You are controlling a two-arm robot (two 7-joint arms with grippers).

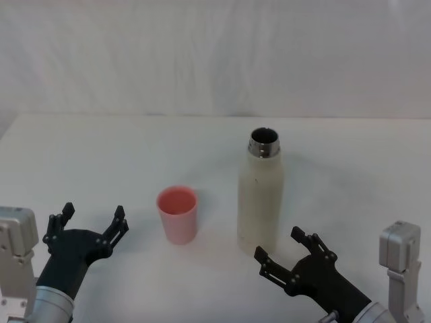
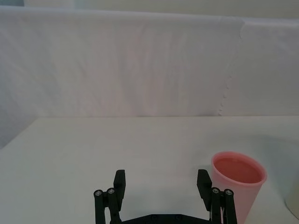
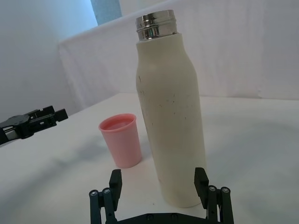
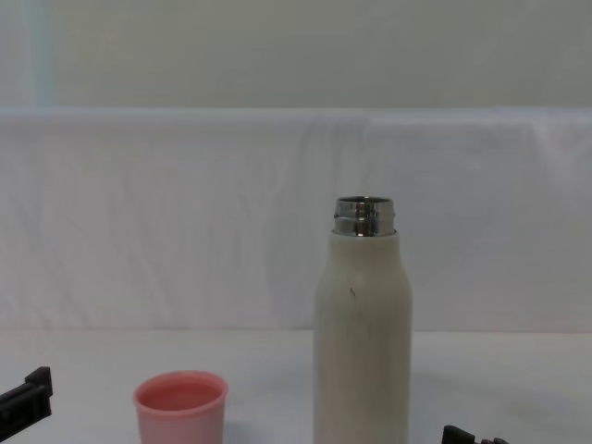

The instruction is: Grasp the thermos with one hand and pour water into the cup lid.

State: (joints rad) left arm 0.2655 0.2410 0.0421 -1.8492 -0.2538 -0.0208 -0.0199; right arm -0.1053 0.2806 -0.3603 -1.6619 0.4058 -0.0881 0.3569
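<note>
The cream-white thermos (image 1: 260,202) stands upright right of the table's centre, its steel neck uncapped; it also appears in the right wrist view (image 3: 170,121) and the chest view (image 4: 363,333). The pink cup lid (image 1: 178,214) stands upright about a hand's width to its left (image 4: 180,407). My right gripper (image 1: 278,244) is open just in front of the thermos base, and its fingers (image 3: 202,179) stop just short of the bottle without touching it. My left gripper (image 1: 93,212) is open and empty at the near left, with the cup lid (image 2: 237,186) just ahead of one finger.
A white table (image 1: 350,168) carries both things, and a white cloth backdrop (image 1: 215,60) closes off its far edge. Silver-grey arm links sit at the near left (image 1: 13,242) and near right (image 1: 401,259) corners.
</note>
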